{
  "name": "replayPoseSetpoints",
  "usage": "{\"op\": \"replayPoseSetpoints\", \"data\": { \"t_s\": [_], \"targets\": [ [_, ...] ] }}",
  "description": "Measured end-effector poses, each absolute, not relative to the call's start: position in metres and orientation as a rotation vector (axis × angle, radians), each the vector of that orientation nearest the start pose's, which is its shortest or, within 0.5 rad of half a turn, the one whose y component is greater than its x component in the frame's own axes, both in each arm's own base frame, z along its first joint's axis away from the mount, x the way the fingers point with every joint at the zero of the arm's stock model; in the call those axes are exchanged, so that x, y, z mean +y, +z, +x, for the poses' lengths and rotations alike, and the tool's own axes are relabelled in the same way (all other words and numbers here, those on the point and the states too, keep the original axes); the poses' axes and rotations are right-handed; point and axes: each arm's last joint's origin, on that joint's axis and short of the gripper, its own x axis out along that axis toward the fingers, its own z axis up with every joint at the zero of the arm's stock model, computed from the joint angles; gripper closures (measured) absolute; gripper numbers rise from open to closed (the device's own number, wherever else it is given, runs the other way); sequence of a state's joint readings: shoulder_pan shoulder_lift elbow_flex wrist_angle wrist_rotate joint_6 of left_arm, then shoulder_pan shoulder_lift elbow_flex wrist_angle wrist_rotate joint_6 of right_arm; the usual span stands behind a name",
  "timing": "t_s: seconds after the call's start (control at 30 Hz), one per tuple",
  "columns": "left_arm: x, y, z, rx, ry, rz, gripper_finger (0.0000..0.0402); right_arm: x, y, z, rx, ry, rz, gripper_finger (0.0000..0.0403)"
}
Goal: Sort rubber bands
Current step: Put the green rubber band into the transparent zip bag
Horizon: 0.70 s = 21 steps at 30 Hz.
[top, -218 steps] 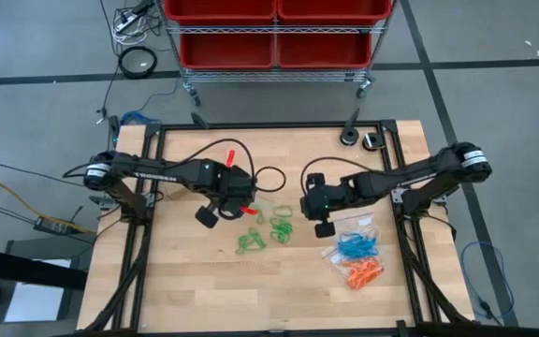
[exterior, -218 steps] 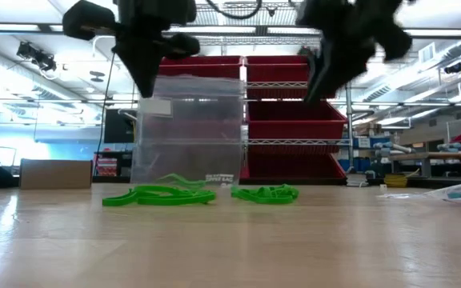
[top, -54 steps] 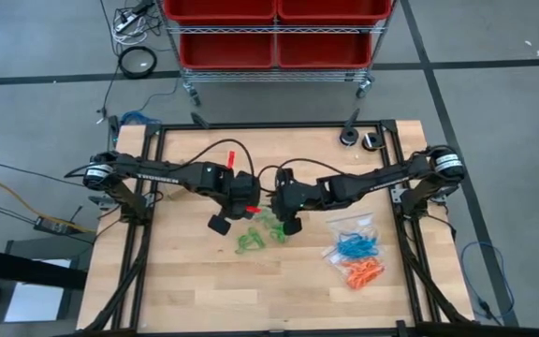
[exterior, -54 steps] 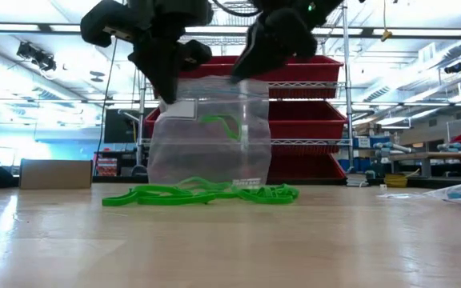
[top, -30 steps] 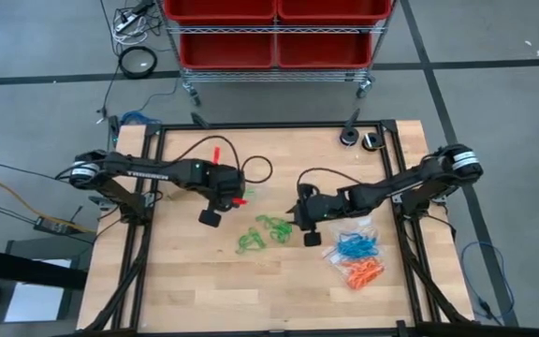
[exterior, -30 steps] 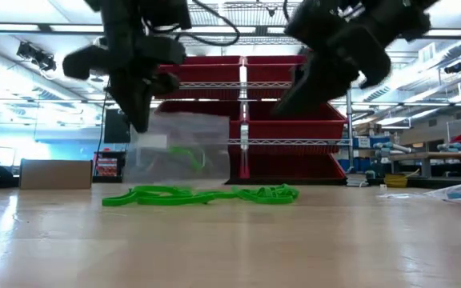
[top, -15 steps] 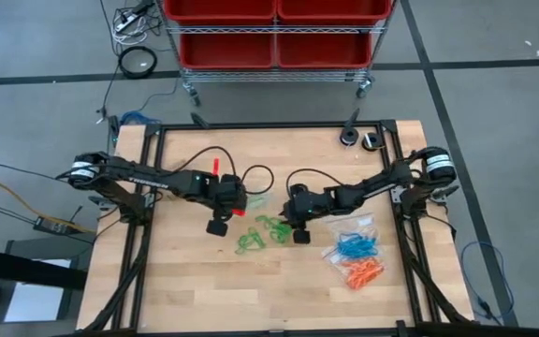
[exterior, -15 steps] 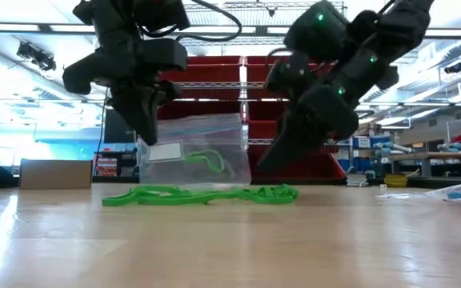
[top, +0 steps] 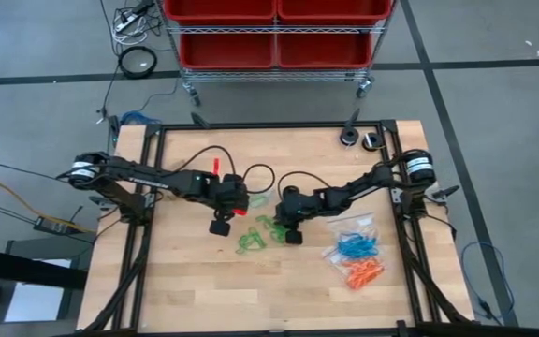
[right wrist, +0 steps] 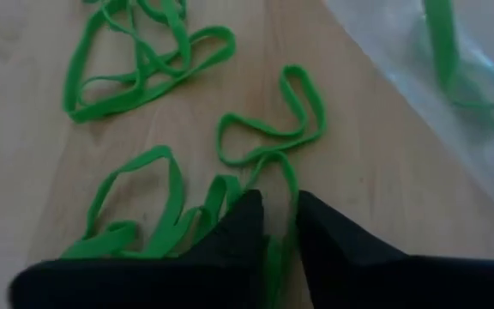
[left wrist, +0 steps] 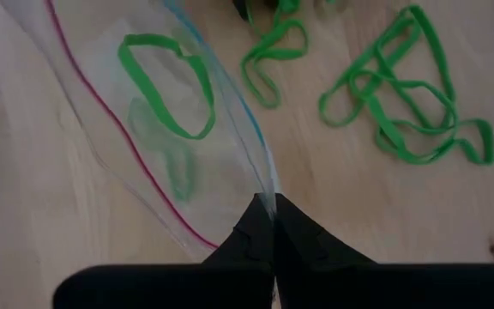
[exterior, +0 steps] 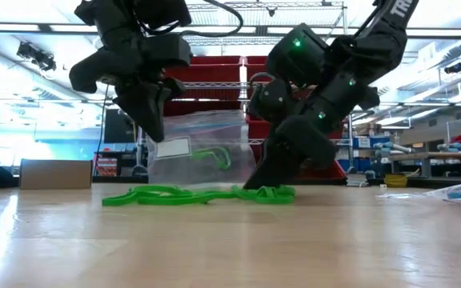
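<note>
Low view: left gripper (exterior: 154,120), jaws pinched on the bag (exterior: 202,152), lifts it for filling; right gripper (right wrist: 279,230), jaws narrowly parted, straddles a green band (right wrist: 268,146).

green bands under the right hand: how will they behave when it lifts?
Probably floppy: the green bands lie in limp, kinked loops on the table. Likely to come up in a clump, since several loops overlap where the right hand is pinching. Probably very light, being thin strips.
</note>
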<state>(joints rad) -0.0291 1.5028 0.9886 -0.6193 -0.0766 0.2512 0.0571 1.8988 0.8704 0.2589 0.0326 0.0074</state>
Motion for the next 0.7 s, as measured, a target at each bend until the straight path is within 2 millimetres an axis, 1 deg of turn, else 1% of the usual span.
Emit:
{"op": "replayPoseSetpoints", "data": {
  "t_s": [0.1, 0.13, 0.23, 0.4, 0.5, 0.63, 0.7],
  "targets": [
    [-0.006, 0.211, 0.286, 1.133, -0.1, 0.283, 0.0401, 0.019, 0.11, 0.351, 0.762, 0.026, -0.04, 0.0387],
    [-0.006, 0.211, 0.286, 1.133, -0.1, 0.282, 0.0401, 0.02, 0.112, 0.351, 0.762, 0.033, -0.052, 0.0394],
    [-0.007, 0.211, 0.286, 1.133, -0.104, 0.282, 0.0401, 0.025, 0.124, 0.348, 0.739, 0.035, -0.066, 0.0397],
    [-0.009, 0.211, 0.286, 1.133, -0.108, 0.282, 0.04, 0.038, 0.162, 0.34, 0.642, 0.024, -0.126, 0.0402],
    [-0.01, 0.211, 0.286, 1.129, -0.11, 0.284, 0.04, 0.043, 0.192, 0.333, 0.546, 0.007, -0.162, 0.0402],
    [-0.01, 0.211, 0.286, 1.125, -0.11, 0.284, 0.04, 0.044, 0.227, 0.322, 0.418, -0.011, -0.185, 0.0403],
    [-0.01, 0.211, 0.286, 1.123, -0.11, 0.284, 0.04, 0.042, 0.239, 0.317, 0.376, -0.023, -0.189, 0.0403]
  ]
}}
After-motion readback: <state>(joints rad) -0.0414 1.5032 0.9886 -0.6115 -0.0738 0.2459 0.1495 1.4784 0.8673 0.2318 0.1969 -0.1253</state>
